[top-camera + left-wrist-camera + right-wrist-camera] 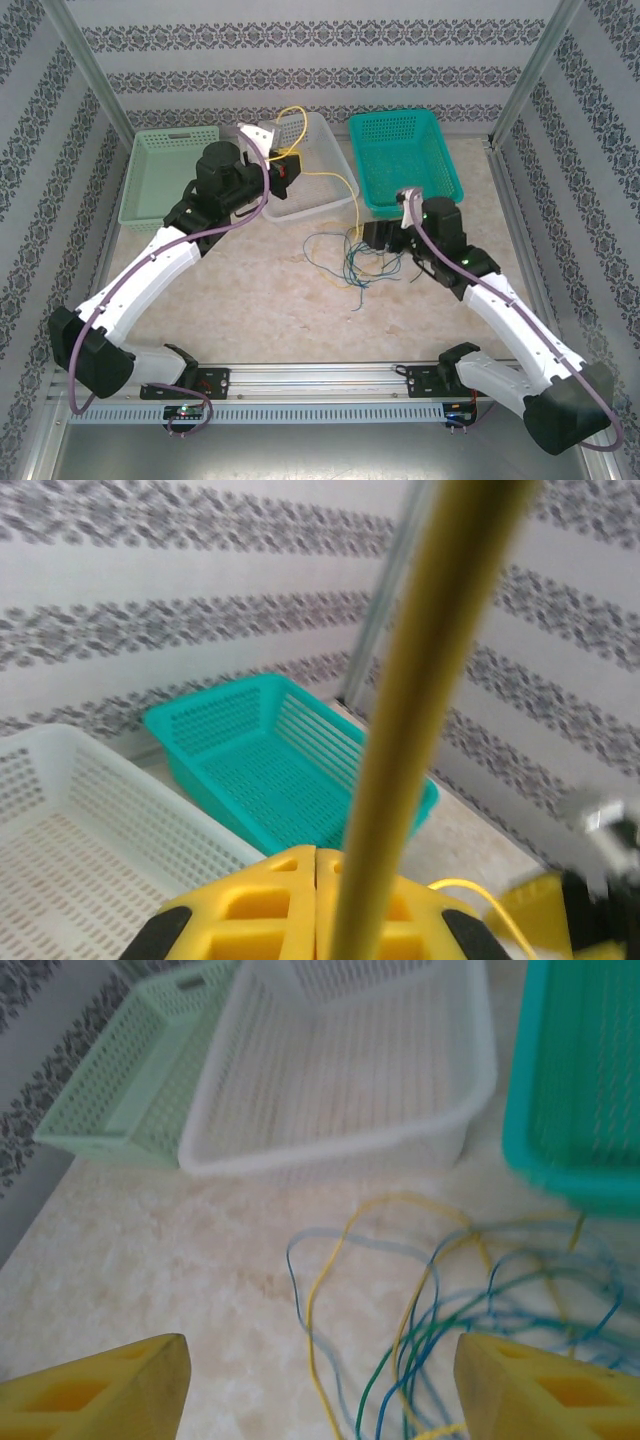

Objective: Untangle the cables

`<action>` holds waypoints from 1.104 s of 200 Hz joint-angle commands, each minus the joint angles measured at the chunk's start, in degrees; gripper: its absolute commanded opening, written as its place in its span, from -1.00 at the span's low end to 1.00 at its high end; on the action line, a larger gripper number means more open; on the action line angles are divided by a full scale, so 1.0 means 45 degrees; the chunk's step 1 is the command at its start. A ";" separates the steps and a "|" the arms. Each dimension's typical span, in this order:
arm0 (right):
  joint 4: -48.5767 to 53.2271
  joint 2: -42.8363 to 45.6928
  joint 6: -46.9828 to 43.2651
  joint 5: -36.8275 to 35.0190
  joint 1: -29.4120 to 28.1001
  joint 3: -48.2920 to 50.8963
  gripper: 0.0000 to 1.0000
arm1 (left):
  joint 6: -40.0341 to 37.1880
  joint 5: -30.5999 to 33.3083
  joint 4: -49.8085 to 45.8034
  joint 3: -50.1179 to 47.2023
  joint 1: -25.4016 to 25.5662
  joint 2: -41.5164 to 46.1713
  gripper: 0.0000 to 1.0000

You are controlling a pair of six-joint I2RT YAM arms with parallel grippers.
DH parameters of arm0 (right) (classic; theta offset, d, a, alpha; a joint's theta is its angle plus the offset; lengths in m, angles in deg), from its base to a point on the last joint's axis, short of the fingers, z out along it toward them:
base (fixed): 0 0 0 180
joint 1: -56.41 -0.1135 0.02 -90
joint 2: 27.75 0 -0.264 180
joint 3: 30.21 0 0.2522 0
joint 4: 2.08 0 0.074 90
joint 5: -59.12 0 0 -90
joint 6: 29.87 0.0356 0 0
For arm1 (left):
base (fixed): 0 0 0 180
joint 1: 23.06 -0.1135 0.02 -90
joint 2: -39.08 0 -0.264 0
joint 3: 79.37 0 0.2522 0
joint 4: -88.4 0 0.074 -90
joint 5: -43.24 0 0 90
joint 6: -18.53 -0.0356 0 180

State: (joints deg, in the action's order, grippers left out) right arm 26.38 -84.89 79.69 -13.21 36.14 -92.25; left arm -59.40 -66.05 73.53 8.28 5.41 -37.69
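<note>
Right wrist view: right fingers (110, 1385) apart over the cables (360, 262), a light, limp tangle right of centre on the counter (250, 290). Left fingers (260, 910) clamp the yellow cable (420, 720); a free outer loop seems the best hold.

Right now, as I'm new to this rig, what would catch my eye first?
The left claw, raised above the white basket, is shut on a yellow cable. On the table before the teal basket, a tangle of yellow, blue and green cables lies by the open right claw.

Robot lab cell; aluminium frame post (88, 70); wallpapered enclosure wall (320, 40); base mounting rail (320, 378).
</note>
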 commanded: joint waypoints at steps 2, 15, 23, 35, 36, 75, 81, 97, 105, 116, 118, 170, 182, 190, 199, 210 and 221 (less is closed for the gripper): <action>0.0235 0.0109 -0.2196 0.0548 0.0386 -0.1721 0.37 | -0.0875 -0.2609 -0.1636 0.0640 -0.0036 -0.0592 -1.00; -0.0098 0.0091 -0.3586 0.0532 0.0316 -0.2058 0.37 | -0.0978 -0.3695 -0.2035 0.0671 -0.0019 -0.0817 -1.00; -0.0376 0.0157 -0.4381 0.0137 0.0212 -0.2124 0.39 | -0.1056 -0.4313 -0.2413 0.0734 -0.0038 -0.0932 -1.00; -0.1043 0.0358 -0.5211 -0.0395 0.0056 -0.2090 0.40 | -0.1130 -0.5122 -0.2992 0.0888 -0.0036 -0.1151 -1.00; -0.1100 0.0386 -0.5266 -0.0393 0.0044 -0.2078 0.40 | -0.1125 -0.5184 -0.3063 0.0897 -0.0027 -0.1176 -1.00; -0.2163 0.0668 -0.8644 -0.2315 -0.2056 -0.2076 0.35 | -0.0359 -0.7015 -0.3642 0.0857 -0.0024 -0.1948 -1.00; -0.2251 0.0654 -0.9264 -0.2848 -0.2477 -0.2052 0.33 | -0.0125 -0.7227 -0.3536 0.0829 -0.0010 -0.2063 -1.00; -0.2998 0.0612 -1.0824 -0.4204 -0.3604 -0.1800 0.31 | 0.0199 -0.7727 -0.3517 0.0897 0.0065 -0.2318 -1.00; -0.3439 0.0573 -1.1624 -0.4801 -0.4036 -0.1663 0.31 | 0.0168 -0.7866 -0.3798 0.1021 0.0150 -0.2429 -1.00; -0.3905 0.0450 -1.2720 -0.5370 -0.4595 -0.1608 0.31 | 0.0130 -0.8039 -0.4207 0.1170 0.0244 -0.2618 -1.00; -0.3978 0.0418 -1.2928 -0.5440 -0.4694 -0.1629 0.31 | 0.0115 -0.8063 -0.4286 0.1191 0.0253 -0.2649 -1.00; -0.4551 -0.0623 -1.6170 -0.7080 -0.5718 -0.2264 0.32 | -0.0352 -0.8261 -0.5631 0.0945 0.0343 -0.2722 -1.00; -0.4611 -0.0545 -1.6340 -0.7145 -0.5720 -0.2272 0.30 | -0.0675 -0.8065 -0.6185 0.0917 0.0342 -0.2742 -1.00; -0.4621 -0.0472 -1.6431 -0.7186 -0.5710 -0.2252 0.29 | -0.0776 -0.7992 -0.6384 0.0859 0.0349 -0.2747 -1.00; -0.4607 -0.0398 -1.6492 -0.7172 -0.5744 -0.2237 0.28 | -0.0808 -0.8016 -0.6487 0.0794 0.0334 -0.2791 -1.00; -0.4575 -0.0326 -1.6565 -0.7183 -0.5758 -0.2263 0.28 | -0.0799 -0.8032 -0.6511 0.0731 0.0351 -0.2852 -1.00; -0.4588 -0.0296 -1.6714 -0.7257 -0.5824 -0.2308 0.28 | -0.0752 -0.8055 -0.6511 0.0710 0.0353 -0.2958 -1.00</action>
State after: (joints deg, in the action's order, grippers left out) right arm 8.19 -87.58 7.93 -43.52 10.85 -100.51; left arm -61.17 -101.17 47.35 11.87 6.51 -49.95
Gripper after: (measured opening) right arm 0.641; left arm 0.054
